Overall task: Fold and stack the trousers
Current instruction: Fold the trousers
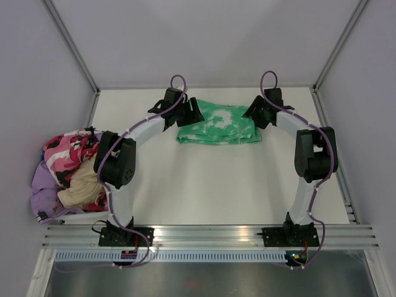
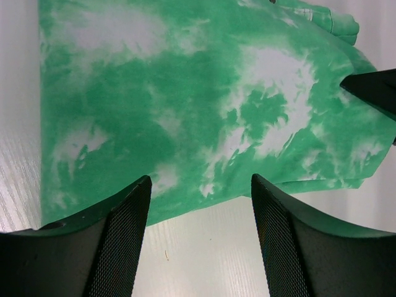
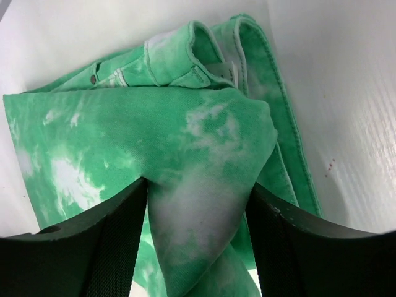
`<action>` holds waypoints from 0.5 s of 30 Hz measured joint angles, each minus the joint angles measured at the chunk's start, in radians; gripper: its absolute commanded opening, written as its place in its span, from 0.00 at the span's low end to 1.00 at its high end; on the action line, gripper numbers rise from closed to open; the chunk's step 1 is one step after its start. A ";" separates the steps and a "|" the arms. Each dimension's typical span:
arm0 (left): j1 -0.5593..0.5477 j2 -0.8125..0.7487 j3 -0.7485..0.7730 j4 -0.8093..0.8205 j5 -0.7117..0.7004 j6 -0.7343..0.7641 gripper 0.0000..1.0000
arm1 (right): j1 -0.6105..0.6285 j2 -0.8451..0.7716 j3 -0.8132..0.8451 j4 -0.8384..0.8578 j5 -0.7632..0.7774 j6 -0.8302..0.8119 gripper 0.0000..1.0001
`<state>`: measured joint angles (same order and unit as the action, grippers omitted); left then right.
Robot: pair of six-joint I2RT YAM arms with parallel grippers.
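A ribbed aluminium rail runs along the near edge, and the two arm bases are bolted to it. The left arm and right arm rise from it in white and black segments, each with a thin purple cable looped along it. At the near left lies a loose heap of clothes: pink camouflage print, lilac and cream cloth, all crumpled. The counter is a smooth, matte white board with a faint linear grain.

The trousers lie towards the far side of the counter, between the two arms, folded into a flat, roughly rectangular pad. The cloth is bright green with cloudy white mottling, and its weave looks like soft twill.

The left tool sits at the left end of the trousers with its fingers apart. They are black, with mesh-textured inner faces. Bare counter shows between them, and the folded edge of the trousers lies just beyond the tips.

The right tool is at the right end. A raised, peaked fold of the cloth fills the gap between its textured fingers and touches both, but this tool is still closing on the trousers. Beyond that fold, the thick stitched waistband curls up in rounded ridges, and a small dark button sits on it.
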<state>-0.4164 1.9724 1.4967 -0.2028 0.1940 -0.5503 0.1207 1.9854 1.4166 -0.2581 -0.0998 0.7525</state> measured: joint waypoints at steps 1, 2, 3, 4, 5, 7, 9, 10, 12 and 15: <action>0.000 0.000 -0.006 0.002 0.000 0.000 0.72 | 0.000 0.000 0.001 0.008 0.004 -0.009 0.69; 0.000 0.000 -0.013 0.003 0.000 0.000 0.72 | 0.000 0.000 0.004 0.015 0.009 -0.021 0.69; 0.000 0.000 -0.021 0.004 0.000 0.000 0.72 | 0.000 0.001 0.006 0.019 0.013 -0.029 0.69; 0.000 0.000 -0.028 0.004 0.000 0.000 0.72 | 0.000 0.003 0.010 0.021 0.019 -0.043 0.68; 0.000 0.000 -0.035 0.003 0.000 0.000 0.72 | 0.000 0.008 0.019 0.020 0.024 -0.057 0.63; 0.000 0.000 -0.042 0.003 0.000 0.000 0.72 | 0.002 0.031 0.052 0.004 0.035 -0.088 0.37; 0.000 0.000 -0.044 0.004 0.000 0.000 0.72 | 0.002 0.060 0.089 -0.006 0.037 -0.125 0.17; 0.000 0.000 -0.044 0.004 0.000 0.000 0.72 | 0.002 0.069 0.097 -0.005 0.036 -0.134 0.04; 0.000 0.000 -0.044 0.005 0.000 0.000 0.72 | 0.003 0.072 0.099 -0.004 0.037 -0.156 0.00; 0.000 0.000 -0.044 0.008 0.000 0.002 0.72 | 0.008 0.061 0.087 0.026 0.025 -0.206 0.00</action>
<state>-0.4164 1.9720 1.4525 -0.1947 0.1944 -0.5488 0.1287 2.0460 1.5036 -0.2325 -0.0746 0.5461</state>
